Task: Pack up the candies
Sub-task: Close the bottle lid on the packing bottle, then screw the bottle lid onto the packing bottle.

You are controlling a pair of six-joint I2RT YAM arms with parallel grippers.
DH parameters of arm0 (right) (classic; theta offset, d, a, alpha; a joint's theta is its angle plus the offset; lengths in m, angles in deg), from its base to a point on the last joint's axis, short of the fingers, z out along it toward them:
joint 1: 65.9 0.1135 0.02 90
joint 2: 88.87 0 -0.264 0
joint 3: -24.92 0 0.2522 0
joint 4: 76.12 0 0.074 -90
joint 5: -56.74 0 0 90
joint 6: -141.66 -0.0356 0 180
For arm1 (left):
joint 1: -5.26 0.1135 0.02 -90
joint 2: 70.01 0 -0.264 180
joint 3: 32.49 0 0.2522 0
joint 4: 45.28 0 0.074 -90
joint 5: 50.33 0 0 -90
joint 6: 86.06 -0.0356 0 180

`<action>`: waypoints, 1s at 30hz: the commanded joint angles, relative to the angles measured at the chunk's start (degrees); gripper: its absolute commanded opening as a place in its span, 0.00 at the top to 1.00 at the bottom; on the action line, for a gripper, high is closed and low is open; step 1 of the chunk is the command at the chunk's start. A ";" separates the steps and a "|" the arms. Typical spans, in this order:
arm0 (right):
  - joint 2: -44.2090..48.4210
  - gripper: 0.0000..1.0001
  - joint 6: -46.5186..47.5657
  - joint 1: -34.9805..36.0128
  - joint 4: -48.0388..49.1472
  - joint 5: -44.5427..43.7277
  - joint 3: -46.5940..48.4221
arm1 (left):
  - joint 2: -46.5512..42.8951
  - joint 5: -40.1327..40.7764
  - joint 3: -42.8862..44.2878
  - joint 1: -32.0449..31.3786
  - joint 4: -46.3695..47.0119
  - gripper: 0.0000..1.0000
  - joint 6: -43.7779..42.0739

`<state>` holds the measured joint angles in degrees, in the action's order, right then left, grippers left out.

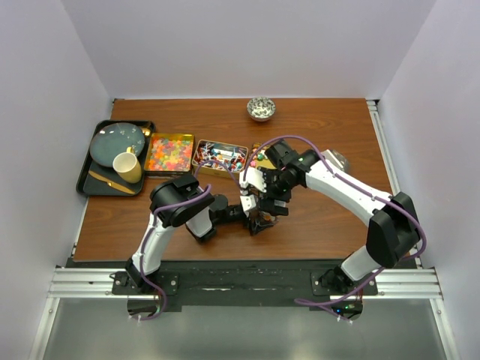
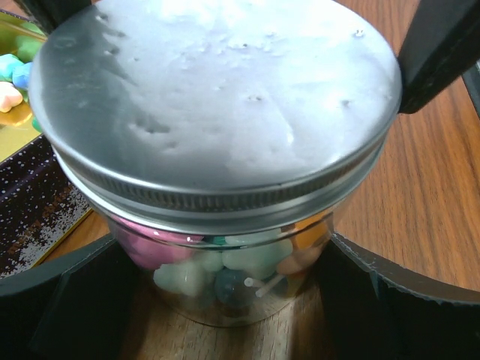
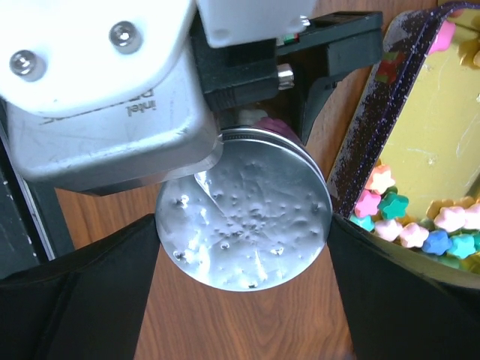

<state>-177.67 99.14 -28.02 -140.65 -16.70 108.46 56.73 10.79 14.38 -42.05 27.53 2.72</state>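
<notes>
A glass jar of pastel candies stands on the wooden table under a silver screw lid. My left gripper is shut on the jar's body, with a black finger on each side. My right gripper comes from above and is opening at the lid, its fingers close to the rim. In the top view both grippers meet at the jar. A gold tin beside the jar holds pink, green, blue and yellow star-like candies.
A tin of orange-red gummies and a tin of wrapped candies lie behind the jar. A black tray with a plate and a cup sits at far left. A small bowl stands at the back. A silver object lies right of the arm.
</notes>
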 commanded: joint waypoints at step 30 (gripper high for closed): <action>-6.74 0.10 4.98 -7.48 -4.07 12.27 10.55 | 0.00 -2.84 -3.57 1.52 0.89 1.00 -5.91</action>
<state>-183.24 101.28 -35.34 -144.15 -6.65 117.12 55.31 8.93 13.20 -40.87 27.00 2.20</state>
